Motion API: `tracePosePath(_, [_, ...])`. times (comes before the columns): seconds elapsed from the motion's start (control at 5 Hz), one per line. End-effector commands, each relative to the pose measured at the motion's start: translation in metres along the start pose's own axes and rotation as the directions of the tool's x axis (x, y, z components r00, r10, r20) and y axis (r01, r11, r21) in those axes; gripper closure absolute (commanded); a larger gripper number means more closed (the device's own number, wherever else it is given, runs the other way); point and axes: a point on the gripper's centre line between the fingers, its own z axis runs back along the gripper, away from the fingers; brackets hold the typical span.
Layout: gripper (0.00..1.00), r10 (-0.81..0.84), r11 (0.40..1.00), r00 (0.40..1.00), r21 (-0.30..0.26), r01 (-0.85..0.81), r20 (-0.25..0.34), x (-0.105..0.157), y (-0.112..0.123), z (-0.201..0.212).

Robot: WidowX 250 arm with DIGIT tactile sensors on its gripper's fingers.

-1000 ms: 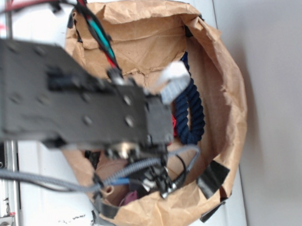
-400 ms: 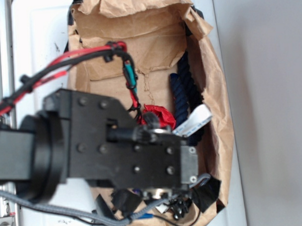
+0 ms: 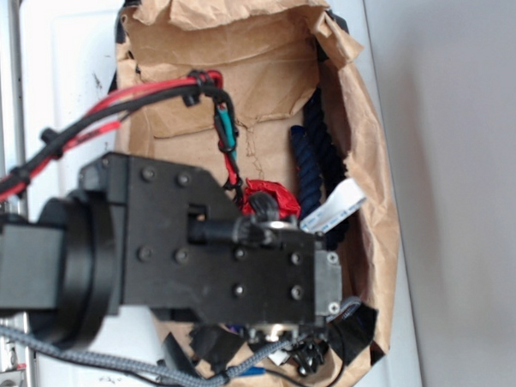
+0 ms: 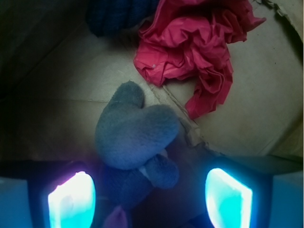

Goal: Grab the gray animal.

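Observation:
The gray animal (image 4: 135,135) is a soft gray plush with rounded ears, lying on the brown paper floor of the bag in the wrist view. A pink bit of it shows low down near the left fingertip. My gripper (image 4: 149,199) is open, its two glowing cyan fingertips (image 4: 71,199) standing wide apart on either side of the plush's lower part, not touching it. In the exterior view the arm (image 3: 209,256) hangs over the bag and hides the gray animal.
A red crumpled paper ball (image 4: 194,47) lies just beyond the plush, also seen as red paper (image 3: 271,197). A dark navy rope (image 3: 312,165) runs along the bag's right side. The brown paper bag (image 3: 368,154) walls surround everything.
A second ago the arm was higher and further back in the bag; it has since come down toward the near end. In the last half second it barely shifted.

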Motion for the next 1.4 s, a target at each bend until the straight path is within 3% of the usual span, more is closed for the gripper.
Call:
tracePosePath(0.0, [0.0,0.032,0.999,0.999,-0.004,-0.032,-0.008,0.016,-0.006,-0.011])
tracePosePath(0.2, [0.0,0.044,0.999,0.999,0.033,-0.043,-0.023,0.027,-0.006,-0.021])
tracePosePath(0.4, [0.91,0.057,0.997,0.998,0.044,-0.056,-0.022,0.034,-0.008,-0.024])
tracePosePath(0.6, [1.0,0.063,0.998,0.998,0.005,-0.063,-0.011,0.044,-0.007,-0.009])
tracePosePath(0.8, [1.0,0.063,0.995,0.998,-0.079,-0.062,0.013,0.058,0.004,0.037])
tracePosePath(1.0, [1.0,0.003,0.994,0.999,-0.108,0.002,0.046,0.066,0.024,0.076])
tracePosePath(1.2, [1.0,-0.09,0.992,0.977,-0.075,0.106,0.193,0.046,0.028,0.108])
